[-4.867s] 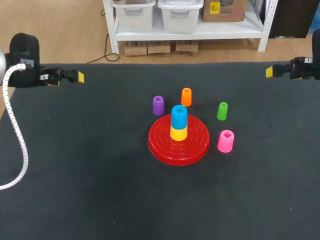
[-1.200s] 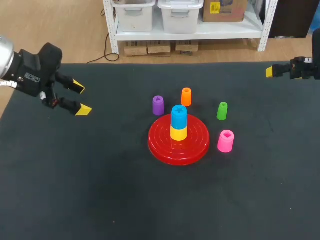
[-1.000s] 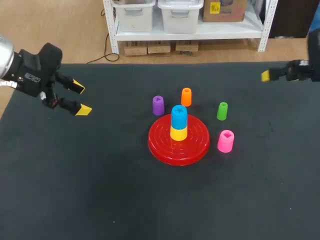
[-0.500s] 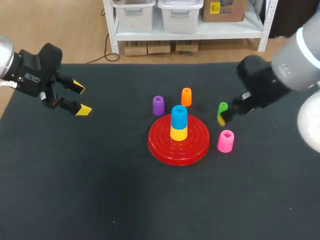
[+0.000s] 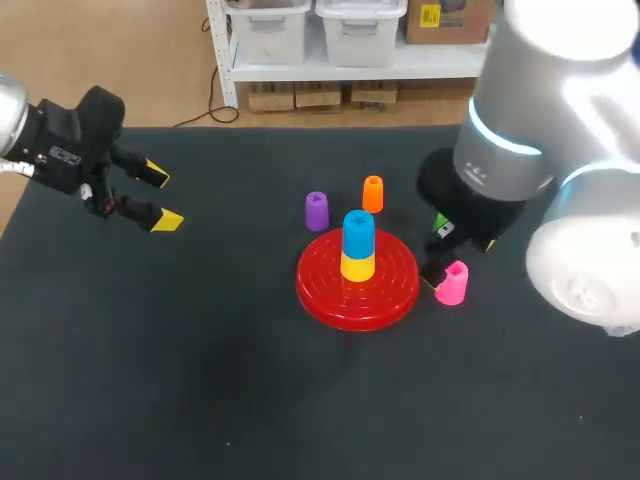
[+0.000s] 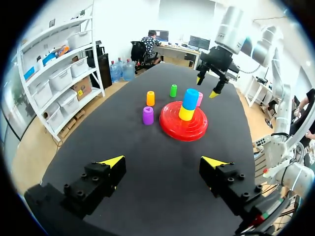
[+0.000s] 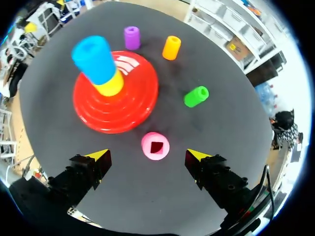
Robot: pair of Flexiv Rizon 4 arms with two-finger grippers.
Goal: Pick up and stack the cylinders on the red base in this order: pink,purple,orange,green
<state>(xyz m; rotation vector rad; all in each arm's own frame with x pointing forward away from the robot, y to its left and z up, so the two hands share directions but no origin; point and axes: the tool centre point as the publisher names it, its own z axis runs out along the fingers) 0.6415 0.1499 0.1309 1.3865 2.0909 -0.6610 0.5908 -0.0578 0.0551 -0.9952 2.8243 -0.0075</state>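
Dark surface [image 5: 200, 380]: red base [image 5: 320, 295] with blue-on-yellow stack [image 5: 358, 245] at centre. Pink cylinder [image 5: 452, 283] upright, just beside base. Right end effector [image 7: 147, 156] over pink, spread apart, not gripping, likely aligned for first pick. Left end effector [image 5: 163, 200] spread apart, well aside, leaving room

No legible text or labels

red base [image 5: 322, 288]: glossy plastic | table [image 5: 200, 380]: matt cloth | pink cylinder [image 5: 452, 283]: smooth plastic
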